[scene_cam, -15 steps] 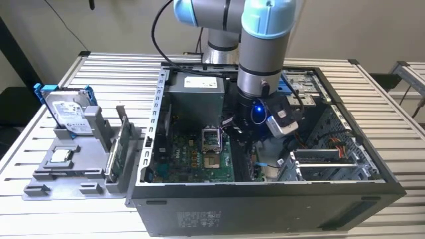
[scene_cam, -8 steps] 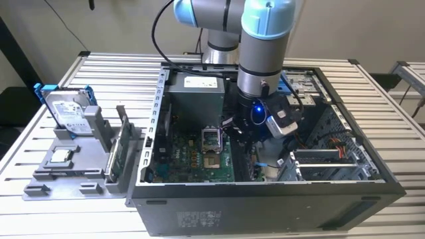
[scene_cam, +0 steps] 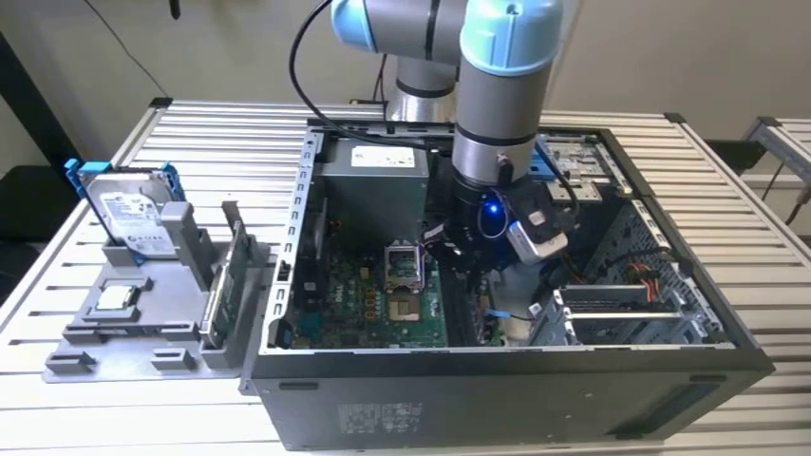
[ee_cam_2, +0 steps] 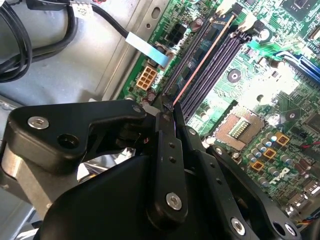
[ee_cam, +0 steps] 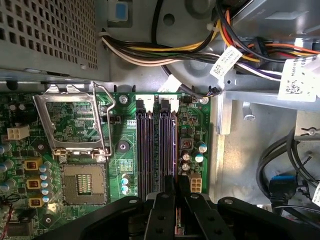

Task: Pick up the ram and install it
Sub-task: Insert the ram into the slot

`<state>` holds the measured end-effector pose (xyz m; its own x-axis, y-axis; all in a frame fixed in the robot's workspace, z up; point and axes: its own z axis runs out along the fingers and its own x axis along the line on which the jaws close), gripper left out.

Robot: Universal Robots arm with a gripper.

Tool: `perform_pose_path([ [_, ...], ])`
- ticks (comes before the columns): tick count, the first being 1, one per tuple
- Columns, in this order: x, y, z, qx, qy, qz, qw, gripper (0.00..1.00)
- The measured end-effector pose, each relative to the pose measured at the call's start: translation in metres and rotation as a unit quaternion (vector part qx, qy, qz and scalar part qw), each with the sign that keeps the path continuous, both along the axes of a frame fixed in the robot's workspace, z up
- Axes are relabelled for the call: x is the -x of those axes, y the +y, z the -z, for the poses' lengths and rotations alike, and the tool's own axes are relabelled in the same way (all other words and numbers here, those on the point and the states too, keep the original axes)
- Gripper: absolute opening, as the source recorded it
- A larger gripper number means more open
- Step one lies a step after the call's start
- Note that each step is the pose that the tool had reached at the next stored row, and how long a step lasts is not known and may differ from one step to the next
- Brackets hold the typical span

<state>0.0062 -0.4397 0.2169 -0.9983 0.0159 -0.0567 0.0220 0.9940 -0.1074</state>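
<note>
My gripper (scene_cam: 466, 271) is down inside the open computer case (scene_cam: 507, 399), over the green motherboard (scene_cam: 367, 304). In the second wrist view the black fingers (ee_cam_2: 167, 150) are shut on the ram (ee_cam_2: 200, 65). It shows edge-on as a thin copper-edged stick running along the dark memory slots (ee_cam_2: 212, 70). In the first wrist view the ram (ee_cam: 173, 150) stands in line with the slot nearest the board's edge, beside the other slots (ee_cam: 147, 150). My gripper (ee_cam: 176, 197) holds its near end. Whether the ram is fully seated cannot be told.
The processor socket (ee_cam: 82, 182) with its raised metal frame (ee_cam: 72, 122) lies beside the slots. Bundled cables (ee_cam: 175, 50) and a drive cage (scene_cam: 621, 304) crowd the case. At the exterior view's left, a grey fixture (scene_cam: 127, 323) carries a hard drive (scene_cam: 127, 214) and a green card (scene_cam: 218, 294).
</note>
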Motion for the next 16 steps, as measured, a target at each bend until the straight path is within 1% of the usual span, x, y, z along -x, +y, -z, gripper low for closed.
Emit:
perform_pose_path([
  [5,0.0003,-0.0001,0.0018,0.0000,0.0000,0.000,1.0000,0.14],
  [9,0.0004,-0.0001,0.0069,0.0001,0.0001,0.001,1.0000,0.14],
  [16,0.0003,-0.0001,0.0078,0.0000,0.0000,0.001,1.0000,0.14],
])
